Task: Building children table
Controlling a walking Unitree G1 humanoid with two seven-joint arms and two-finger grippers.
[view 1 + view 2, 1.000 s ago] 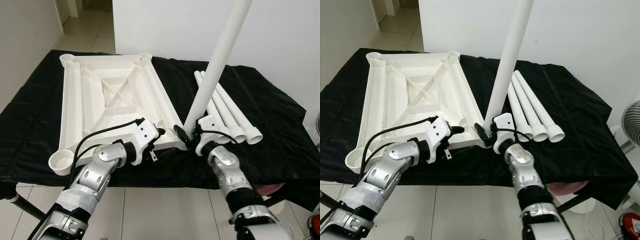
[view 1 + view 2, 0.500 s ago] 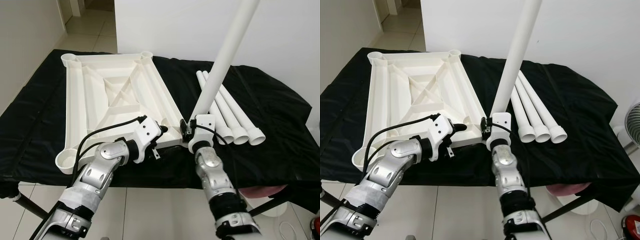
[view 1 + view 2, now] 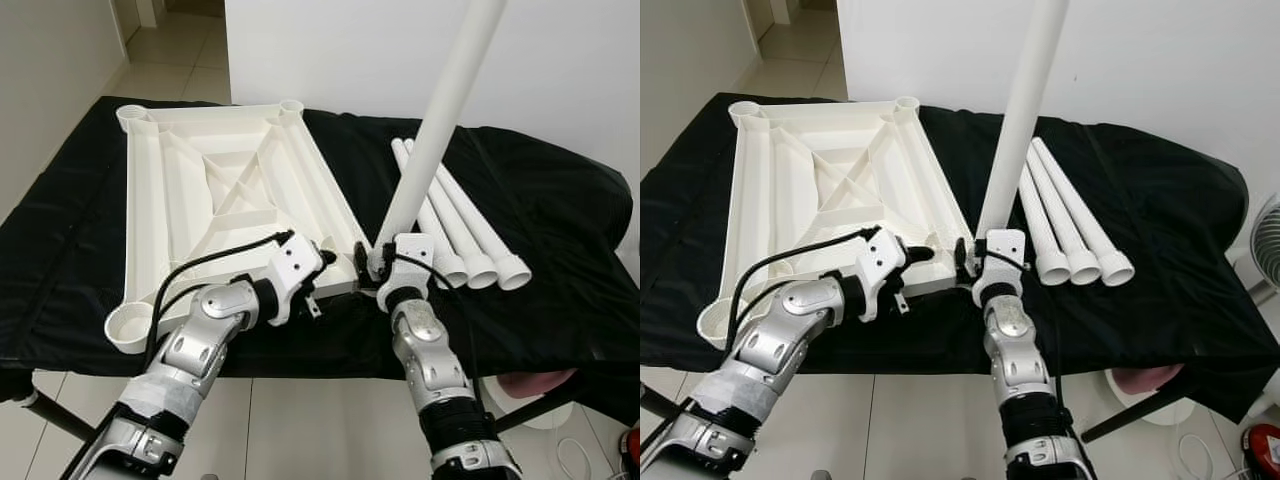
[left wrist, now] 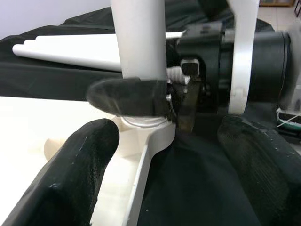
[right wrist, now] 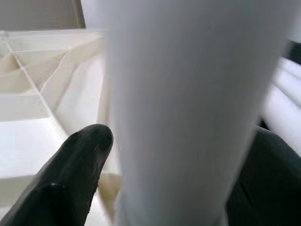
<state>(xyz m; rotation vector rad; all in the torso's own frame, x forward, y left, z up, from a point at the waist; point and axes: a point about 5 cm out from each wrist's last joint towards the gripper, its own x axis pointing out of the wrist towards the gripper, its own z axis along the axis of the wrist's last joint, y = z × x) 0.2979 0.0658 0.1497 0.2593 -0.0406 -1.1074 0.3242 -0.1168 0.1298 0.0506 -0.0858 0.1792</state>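
Note:
The white tabletop (image 3: 220, 200) lies upside down on a black cloth. My right gripper (image 3: 372, 268) is open around a long white leg (image 3: 435, 140), which stands leaning right with its foot in the tabletop's near right corner socket (image 4: 146, 125). In the right wrist view the leg (image 5: 188, 108) stands loose between the open fingers. My left gripper (image 3: 328, 262) hovers open just left of that corner. One of its fingers (image 4: 75, 174) is over the tabletop and the other is over the cloth.
Three more white legs (image 3: 465, 230) lie side by side on the cloth to the right of the tabletop. The cloth-covered bench ends at a front edge (image 3: 330, 360) under my forearms. A white wall stands behind, and a fan (image 3: 1265, 235) is at far right.
My right forearm has swung in to the left beneath the leg, whose foot stays at the corner socket. The left gripper has hardly moved.

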